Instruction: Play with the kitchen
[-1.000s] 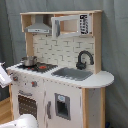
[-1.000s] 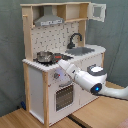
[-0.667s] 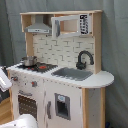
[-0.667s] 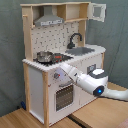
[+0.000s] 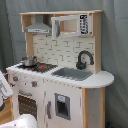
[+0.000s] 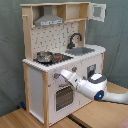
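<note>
1 kitchen [image 6: 55, 75] of white and light wood fills both exterior views, standing on a wooden floor [image 6: 20, 119] before a grey curtain [image 6: 10, 45]. In the second exterior view, going from that view's left: a grey hood [image 6: 49, 20] hangs under the top shelf, a steel pot [image 6: 44, 56] sits on the stovetop [image 6: 56, 58], and below them is the oven door [image 6: 64, 96]. Further toward the second exterior view's right come the black faucet [image 6: 75, 39] and the sink [image 6: 82, 50], with the microwave door [image 6: 98, 11] swung open at the top corner. The white arm [image 6: 92, 88] enters from the second exterior view's right, and its tool [image 6: 63, 75] is at the front panel just above the oven door; I cannot tell whether its fingers are wide or narrow. In the first exterior view, a bit of the white arm shows at the first exterior view's left edge beside the oven.
</note>
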Controlling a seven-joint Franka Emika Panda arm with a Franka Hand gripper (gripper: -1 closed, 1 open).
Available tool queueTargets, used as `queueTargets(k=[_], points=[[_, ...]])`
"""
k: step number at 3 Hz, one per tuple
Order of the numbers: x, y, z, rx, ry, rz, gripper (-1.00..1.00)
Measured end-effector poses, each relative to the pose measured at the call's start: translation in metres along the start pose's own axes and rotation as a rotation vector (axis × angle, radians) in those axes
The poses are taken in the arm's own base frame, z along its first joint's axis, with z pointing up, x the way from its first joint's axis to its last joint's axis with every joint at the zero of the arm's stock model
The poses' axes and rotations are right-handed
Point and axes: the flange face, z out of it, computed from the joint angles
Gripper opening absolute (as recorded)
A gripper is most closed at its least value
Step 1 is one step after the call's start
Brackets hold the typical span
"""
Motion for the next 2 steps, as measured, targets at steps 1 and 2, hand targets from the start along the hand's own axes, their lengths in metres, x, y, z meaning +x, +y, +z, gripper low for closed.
queueTargets(k=[1, 2], points=[[-0.003, -0.023, 0.008, 0.047, 0.038, 0.039, 1.0], [-0.005, -0.027, 0.019, 0.08, 0.085, 0.076, 1.0]])
